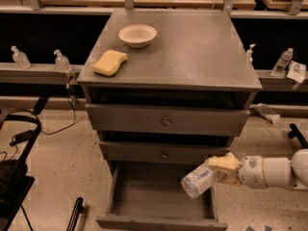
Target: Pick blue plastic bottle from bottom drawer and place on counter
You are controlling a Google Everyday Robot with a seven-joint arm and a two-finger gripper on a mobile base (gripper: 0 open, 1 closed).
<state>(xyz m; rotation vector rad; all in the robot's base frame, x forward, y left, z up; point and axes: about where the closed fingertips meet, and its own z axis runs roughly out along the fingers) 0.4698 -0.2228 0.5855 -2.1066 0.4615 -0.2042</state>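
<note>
The blue plastic bottle [199,181] hangs tilted on its side above the right part of the open bottom drawer [159,196], its base pointing down and left. My gripper [222,169] reaches in from the right on a white arm and is shut on the bottle's upper end, yellowish fingers [223,163] on top of it. The bottle's cap is hidden by the gripper. The counter [192,47], the cabinet's grey top, lies well above, at the back of the view.
A white bowl [137,34] and a yellow sponge [109,62] sit on the counter's left side. Two shallower knobbed drawers [165,122] are partly open above the wide-open one. Pump bottles [61,60] and a small water bottle [282,61] stand on ledges either side. Cables lie on the floor at left.
</note>
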